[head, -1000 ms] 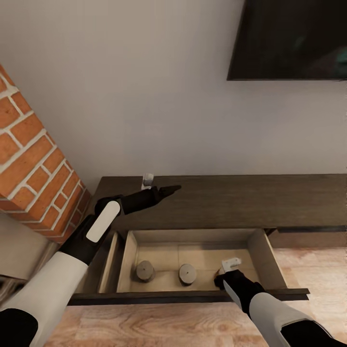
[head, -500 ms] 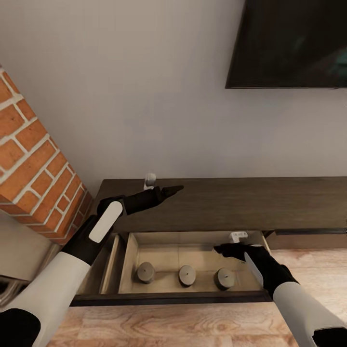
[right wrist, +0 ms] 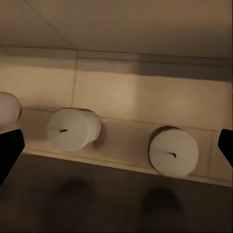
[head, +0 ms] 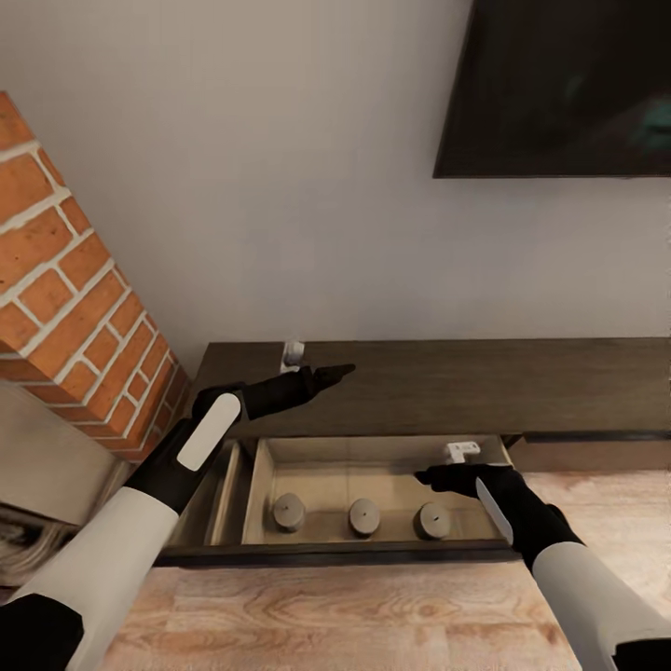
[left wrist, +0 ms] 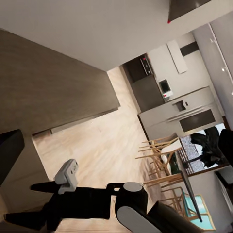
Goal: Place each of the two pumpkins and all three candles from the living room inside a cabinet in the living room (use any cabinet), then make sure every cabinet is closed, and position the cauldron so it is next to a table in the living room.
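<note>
The cabinet (head: pixel 485 382) runs along the wall with one drawer (head: pixel 326 552) pulled out. Three candles stand upright in a row inside it: left (head: pixel 288 511), middle (head: pixel 363 516) and right (head: pixel 432 520). My right gripper (head: pixel 431 477) hovers open just above and behind the right candle, touching nothing. In the right wrist view two candles (right wrist: pixel 73 129) (right wrist: pixel 174 151) lie between the spread fingertips (right wrist: pixel 8 148), with a third (right wrist: pixel 6 108) at the edge. My left gripper (head: pixel 337 372) is held open over the cabinet top, holding nothing. The pumpkins and the cauldron are out of view.
A brick fireplace column (head: pixel 65 280) stands close on the left. A dark TV (head: pixel 559 84) hangs on the wall above. The small white object (head: pixel 293 352) over the cabinet top is the camera on my left gripper. Wood floor (head: pixel 373 615) lies in front of the drawer.
A second ago my right gripper was down in the drawer at the right candle's spot. It has let go, risen and drawn back, and the third candle now stands free. The camera shifted slightly.
</note>
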`<state>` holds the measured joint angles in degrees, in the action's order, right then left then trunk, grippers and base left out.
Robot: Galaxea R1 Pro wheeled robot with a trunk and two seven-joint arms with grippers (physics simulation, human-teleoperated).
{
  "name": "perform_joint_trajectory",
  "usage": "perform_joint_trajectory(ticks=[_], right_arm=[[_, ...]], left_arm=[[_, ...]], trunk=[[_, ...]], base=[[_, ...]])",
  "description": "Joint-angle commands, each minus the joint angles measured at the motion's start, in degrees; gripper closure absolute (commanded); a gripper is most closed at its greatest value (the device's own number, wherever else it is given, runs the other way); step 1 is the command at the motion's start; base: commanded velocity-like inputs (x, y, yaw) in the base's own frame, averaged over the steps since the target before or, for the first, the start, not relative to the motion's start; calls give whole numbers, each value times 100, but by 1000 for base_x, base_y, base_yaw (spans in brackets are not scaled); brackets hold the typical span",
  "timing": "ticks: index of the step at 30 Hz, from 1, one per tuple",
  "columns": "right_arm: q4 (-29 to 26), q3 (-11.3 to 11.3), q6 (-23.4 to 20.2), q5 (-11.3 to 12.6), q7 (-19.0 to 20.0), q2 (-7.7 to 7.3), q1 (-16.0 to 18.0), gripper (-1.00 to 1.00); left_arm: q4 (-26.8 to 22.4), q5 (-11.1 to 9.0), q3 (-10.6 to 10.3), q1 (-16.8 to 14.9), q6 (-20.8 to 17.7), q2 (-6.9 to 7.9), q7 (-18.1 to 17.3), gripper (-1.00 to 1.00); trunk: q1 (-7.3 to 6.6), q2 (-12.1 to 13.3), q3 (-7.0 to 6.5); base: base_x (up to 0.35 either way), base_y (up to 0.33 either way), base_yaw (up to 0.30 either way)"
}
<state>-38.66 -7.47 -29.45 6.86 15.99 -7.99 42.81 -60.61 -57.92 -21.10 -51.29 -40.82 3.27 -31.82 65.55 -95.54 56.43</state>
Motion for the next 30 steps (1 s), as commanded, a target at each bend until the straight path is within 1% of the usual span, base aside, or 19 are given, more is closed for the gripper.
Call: perform_joint_trajectory(ticks=[1,5,6,7,9,10,11,13,15,16,18,19,20,22,23,24,27,30], right_arm=[[-12,0,-6,0,0,-22,0,-100],[-64,0,-15,5,79,-96,0,-100],[-85,0,-20,4,272,-126,0,-100],[-89,0,-23,3,356,-139,0,-100],[-96,0,-30,5,723,-197,0,-100],[-99,0,-35,7,977,-239,0,-100],[-99,0,-50,8,1116,-260,0,-100],[-98,0,-120,8,1314,-305,0,-100],[-98,0,-172,8,1427,-336,0,-100],[-96,0,-203,8,1547,-355,0,-100],[-63,0,-228,20,1807,-418,0,-100],[-50,0,-231,23,1858,-436,0,-100],[-12,0,-241,29,2000,-511,-5,-100],[31,0,-358,33,2127,-630,-8,-100],[38,0,-458,37,2185,-676,-8,-100],[45,0,-602,37,2323,-723,-9,-100],[52,0,-734,26,2631,-761,-9,-100],[59,-5,-772,13,2747,-772,-9,-100]], left_arm=[[12,1,0,1,2,-1,0,-100],[46,4,0,4,23,-8,8,-100],[111,3,0,5,31,-9,36,-100],[143,3,-1,5,35,-8,50,-100],[335,1,-5,16,47,-4,100,-100],[574,1,-3,37,56,-1,117,-100],[754,2,0,44,60,3,120,-100],[1044,1,3,52,63,29,122,-100],[1162,5,2,55,62,53,126,-100],[1227,3,1,66,58,71,126,-100],[1269,1,-5,116,24,81,118,-100],[1273,1,-5,133,14,82,117,-100],[1280,1,-32,226,-8,83,116,-100],[1266,-1,-144,465,-24,95,111,-100],[1256,-4,-180,550,-29,116,109,-100],[1239,-15,-216,632,-35,184,98,-100],[1231,-42,-244,708,-49,303,78,-100],[1268,-50,-252,729,-63,340,72,-100]], trunk=[[-23,42,-18],[-110,202,-90],[-110,202,-90],[-110,202,-90],[-110,202,-90],[-110,202,-90],[-110,202,-90],[-110,202,-90],[-110,202,-90],[-110,202,-90],[-110,202,-90],[-110,202,-90],[-110,202,-90],[-110,202,-90],[-110,202,-90],[-110,202,-90],[-110,202,-90],[-110,202,-90]], base=[[-109,18,0],[-46,8,0],[-12,2,0],[-8,1,0],[-5,1,0],[-2,0,0],[-1,0,0],[0,0,0],[0,0,0],[0,0,0],[0,0,0],[0,0,0],[0,0,0],[0,0,0],[0,0,0],[0,0,0],[0,0,0],[0,0,0]])
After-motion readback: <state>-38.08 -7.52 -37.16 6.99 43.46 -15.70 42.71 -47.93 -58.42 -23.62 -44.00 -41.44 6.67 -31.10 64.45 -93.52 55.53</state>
